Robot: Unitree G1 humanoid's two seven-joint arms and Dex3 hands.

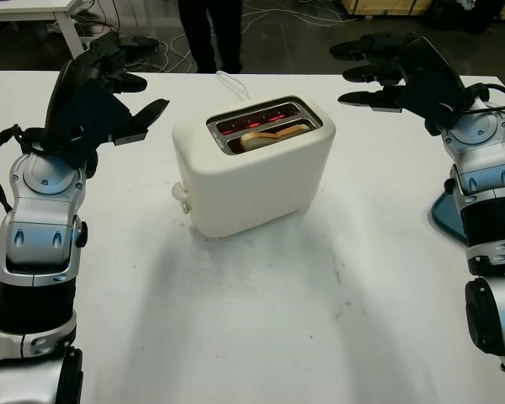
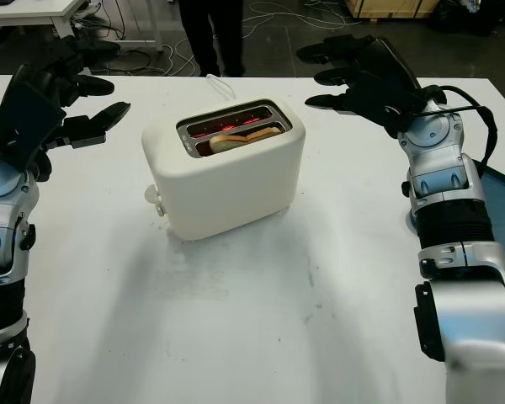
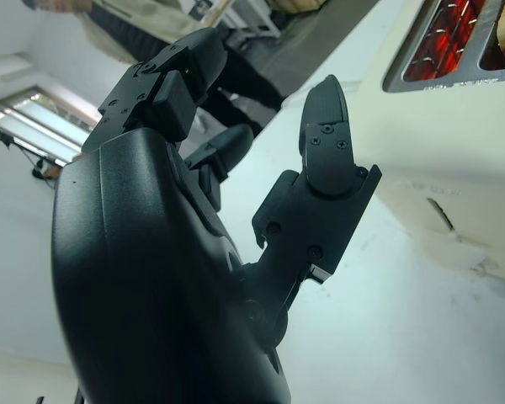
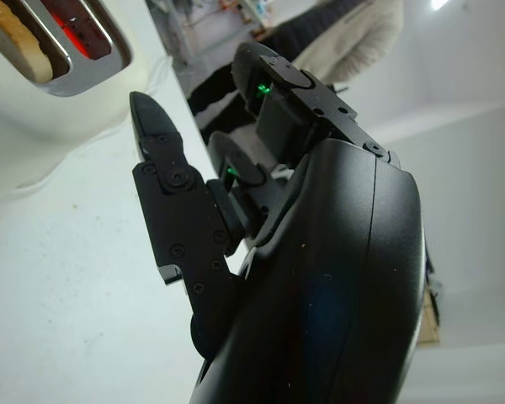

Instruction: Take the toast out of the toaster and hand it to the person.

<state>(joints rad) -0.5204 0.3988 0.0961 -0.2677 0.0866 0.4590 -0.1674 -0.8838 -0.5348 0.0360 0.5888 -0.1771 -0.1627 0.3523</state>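
Observation:
A cream toaster point(image 1: 252, 164) stands in the middle of the white table point(image 1: 252, 320), its slots glowing red. A slice of toast point(image 1: 265, 135) sits in the nearer slot, its top edge showing; the toast point(image 4: 13, 34) also appears in the right wrist view. My left hand point(image 1: 118, 93) is raised to the left of the toaster, open and apart from it. My right hand point(image 1: 387, 71) hovers to the toaster's right and a little behind it, open as well. A person point(image 1: 210, 29) in dark trousers stands beyond the table's far edge.
A blue plate point(image 1: 450, 219) lies at the table's right edge, partly behind my right arm. The toaster's white cord point(image 1: 229, 81) runs off the far edge. Cables lie on the dark floor behind the table.

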